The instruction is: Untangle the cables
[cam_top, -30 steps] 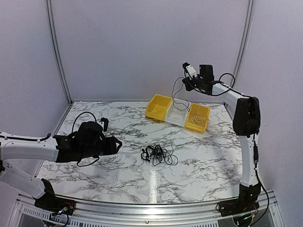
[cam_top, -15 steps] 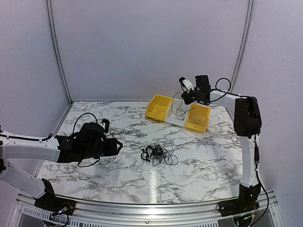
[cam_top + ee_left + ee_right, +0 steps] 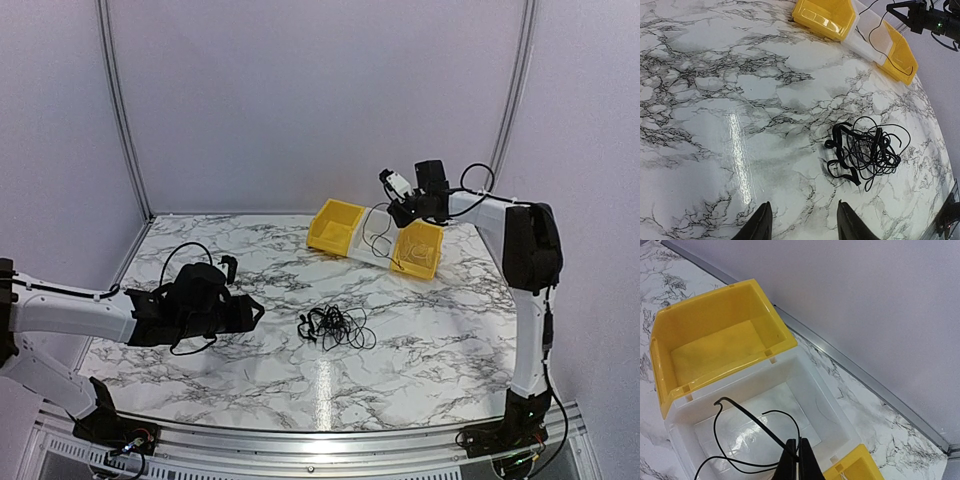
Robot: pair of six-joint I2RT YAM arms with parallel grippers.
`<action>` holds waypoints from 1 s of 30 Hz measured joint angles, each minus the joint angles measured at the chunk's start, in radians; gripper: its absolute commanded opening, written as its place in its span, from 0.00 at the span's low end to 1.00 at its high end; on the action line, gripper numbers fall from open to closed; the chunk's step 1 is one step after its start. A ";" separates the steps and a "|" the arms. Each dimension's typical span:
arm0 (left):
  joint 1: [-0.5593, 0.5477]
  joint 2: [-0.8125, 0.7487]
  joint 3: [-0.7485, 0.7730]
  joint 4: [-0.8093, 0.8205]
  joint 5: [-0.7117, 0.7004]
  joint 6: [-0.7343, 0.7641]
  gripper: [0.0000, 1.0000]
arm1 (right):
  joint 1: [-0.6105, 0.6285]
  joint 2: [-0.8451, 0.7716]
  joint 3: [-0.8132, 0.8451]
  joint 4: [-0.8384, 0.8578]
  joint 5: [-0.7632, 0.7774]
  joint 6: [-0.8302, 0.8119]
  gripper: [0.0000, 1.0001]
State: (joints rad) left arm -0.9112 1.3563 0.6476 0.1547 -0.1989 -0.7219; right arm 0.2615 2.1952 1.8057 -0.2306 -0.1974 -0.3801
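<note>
A small tangle of thin black cables (image 3: 335, 327) lies on the marble table; it also shows in the left wrist view (image 3: 865, 152). My left gripper (image 3: 255, 310) is open and empty, low over the table, left of the tangle; the tangle lies ahead and right of its fingertips (image 3: 804, 206). My right gripper (image 3: 400, 210) is shut (image 3: 798, 442) on a single thin black cable (image 3: 747, 415). That cable hangs in loops into the white bin (image 3: 812, 385), with the gripper just above the bin.
A row of bins stands at the back right: a yellow bin (image 3: 335, 225), the white bin (image 3: 372, 247) and a second yellow bin (image 3: 418, 248) holding a thin wire. The back wall is close behind them.
My right gripper has come down and slightly right with the cable, from high above the bins to just over the white bin. My left arm has edged right toward the tangle.
</note>
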 measured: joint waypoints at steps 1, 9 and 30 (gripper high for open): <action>0.000 0.000 0.000 0.001 0.001 0.000 0.47 | 0.005 0.002 0.000 -0.003 0.002 -0.010 0.00; 0.000 -0.003 0.000 0.003 0.006 0.000 0.47 | 0.055 0.070 0.029 -0.010 0.029 -0.051 0.00; -0.001 0.076 0.011 0.024 0.033 0.032 0.48 | 0.052 -0.111 -0.092 -0.064 0.077 -0.134 0.30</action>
State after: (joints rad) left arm -0.9119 1.4322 0.6590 0.1791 -0.1661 -0.6895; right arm 0.3134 2.0842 1.7138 -0.2943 -0.1204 -0.5144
